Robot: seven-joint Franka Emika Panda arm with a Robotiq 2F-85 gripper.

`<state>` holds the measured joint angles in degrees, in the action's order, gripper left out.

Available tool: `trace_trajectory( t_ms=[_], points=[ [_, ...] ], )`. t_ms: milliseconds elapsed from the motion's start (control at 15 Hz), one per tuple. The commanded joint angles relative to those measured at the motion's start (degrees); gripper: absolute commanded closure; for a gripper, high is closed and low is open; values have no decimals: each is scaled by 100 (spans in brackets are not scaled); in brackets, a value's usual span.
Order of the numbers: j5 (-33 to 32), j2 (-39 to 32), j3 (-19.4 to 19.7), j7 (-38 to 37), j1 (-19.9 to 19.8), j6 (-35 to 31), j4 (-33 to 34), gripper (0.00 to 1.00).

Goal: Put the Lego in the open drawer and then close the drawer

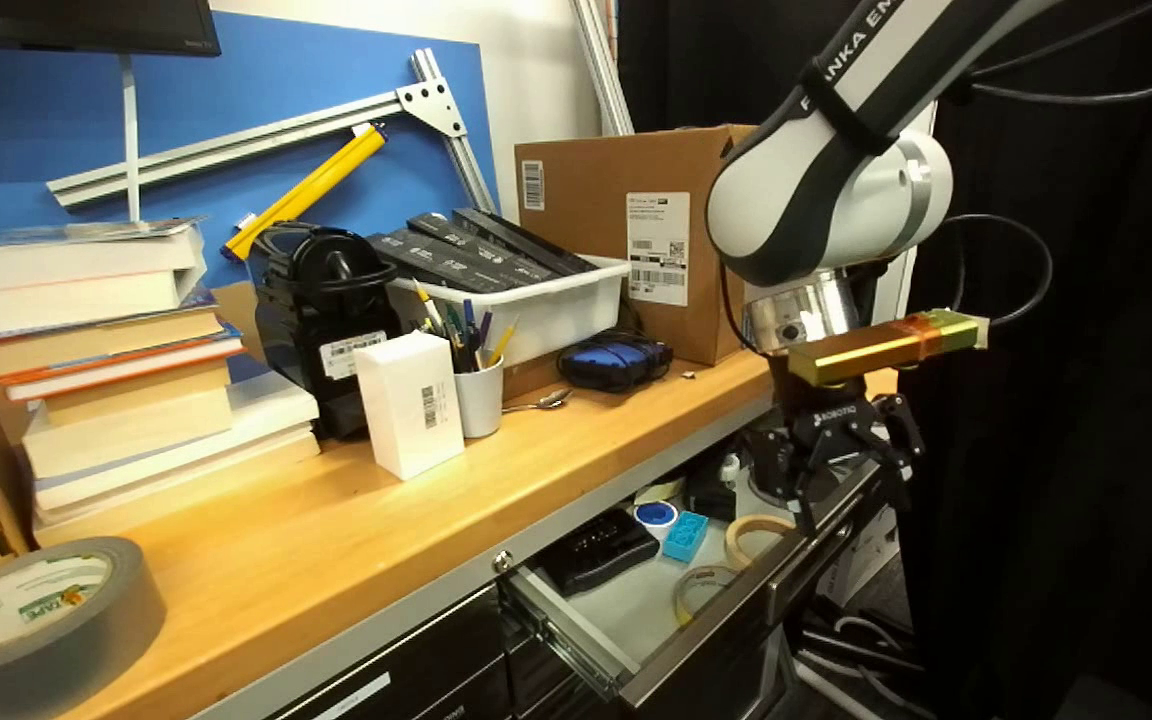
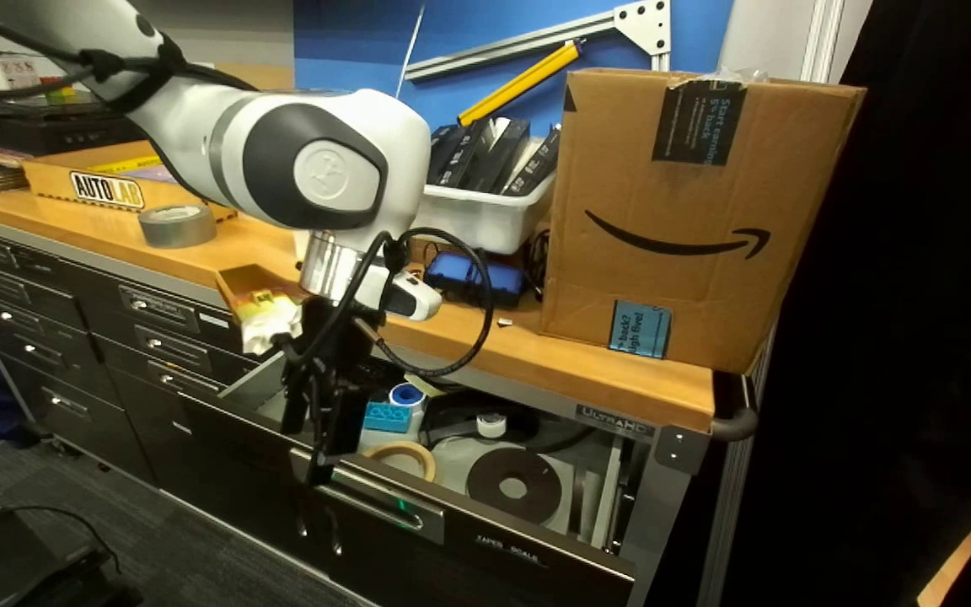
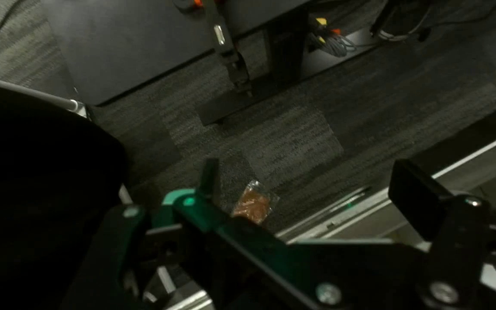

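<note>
The Lego, a small cyan-blue brick [image 1: 685,537], lies inside the drawer. It also shows in an exterior view [image 2: 387,416], partly beside the gripper. It is not in the wrist view. The drawer is pulled open; its pale grey floor [image 1: 626,608] shows in an exterior view, and its dark front [image 2: 536,514] with the handle strip shows in an exterior view. My gripper [image 1: 853,500] is open and points down at the drawer's front edge. Its fingers [image 2: 308,447] are near the handle. In the wrist view the fingers [image 3: 308,185] are wide apart with nothing between them.
Inside the drawer are tape rolls [image 1: 758,540], a black device [image 1: 601,550] and a dark roll [image 2: 515,486]. The wooden benchtop [image 1: 336,560] above holds a white box [image 1: 411,405], a pen cup [image 1: 481,400] and a large cardboard box [image 2: 696,228]. A black curtain [image 1: 1066,450] hangs beside the arm.
</note>
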<state>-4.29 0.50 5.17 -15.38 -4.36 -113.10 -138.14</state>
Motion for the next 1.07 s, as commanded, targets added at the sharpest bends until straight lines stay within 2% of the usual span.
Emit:
trace_trajectory(
  t_ms=[0, 133, 533, 733, 1000],
  points=[
    [-338, -340, -13, -302, -17, -30, -144, 0],
    [-434, -551, 4, -513, 4, -193, -232, 0],
    [-819, -824, 75, -1597, 133, -1441, -498, 0],
    [-1380, -945, 91, -2462, 301, -1965, -528, 0],
    [-2099, -1168, 63, -3575, 582, -2144, -330, 0]
  ],
)
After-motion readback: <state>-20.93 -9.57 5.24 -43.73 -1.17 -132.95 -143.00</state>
